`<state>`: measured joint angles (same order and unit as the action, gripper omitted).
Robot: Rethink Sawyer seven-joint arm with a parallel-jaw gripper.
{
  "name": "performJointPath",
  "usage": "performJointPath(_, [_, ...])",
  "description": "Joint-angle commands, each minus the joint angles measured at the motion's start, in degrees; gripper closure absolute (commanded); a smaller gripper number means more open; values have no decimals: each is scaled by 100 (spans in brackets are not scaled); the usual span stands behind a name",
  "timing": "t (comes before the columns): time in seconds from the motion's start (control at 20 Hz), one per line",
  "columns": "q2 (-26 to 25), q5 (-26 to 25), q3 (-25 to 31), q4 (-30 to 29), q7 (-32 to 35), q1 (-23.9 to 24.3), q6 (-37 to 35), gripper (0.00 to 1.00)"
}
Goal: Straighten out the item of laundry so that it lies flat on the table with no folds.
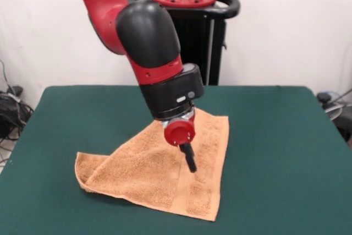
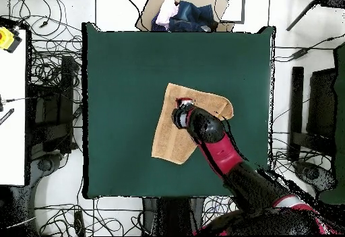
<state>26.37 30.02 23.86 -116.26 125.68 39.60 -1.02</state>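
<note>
The orange-tan towel (image 1: pixel 148 174) lies on the green table (image 1: pixel 275 136) a little front of its middle. It is not flat: its left part is folded over into a pointed flap, and a woven band runs down its right side. My gripper (image 1: pixel 192 168) points down over the towel's right-centre, its tip at or just above the cloth, and it looks shut with nothing lifted. In the overhead view the towel (image 2: pixel 168 137) lies right of the table's (image 2: pixel 121 79) middle, and my arm covers its right part, with the gripper (image 2: pixel 179 110) above it.
The robot's pedestal (image 1: pixel 192 26) stands behind the table's far edge. In the overhead view a box with bundled clothes (image 2: pixel 178 12) sits past the table's top edge. Cables cover the floor around it, and a white bench (image 2: pixel 13 99) stands at the left.
</note>
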Motion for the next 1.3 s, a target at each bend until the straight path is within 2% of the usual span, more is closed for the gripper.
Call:
performJointPath(0.05, [-696, 977, -4353, 1998, 2145, -3517, -2948, 0])
performJointPath(0.35, [-549, 574, -4136, 1962, 2460, -3261, -2874, 0])
performJointPath(0.6, [-512, 420, -4070, 2011, 2202, -3163, -3019, 0])
performJointPath(0.7, [-436, 229, -3839, 1993, 1673, -2971, -3041, 0])
performJointPath(1.05, [-377, -515, -3537, 2149, 459, -2640, -3255, 0])
performJointPath(1.2, [-298, -1196, -3231, 2264, -424, -2342, -3344, 0])
performJointPath(1.3, [-253, -1854, -2790, 2391, -1368, -1990, -3320, 0])
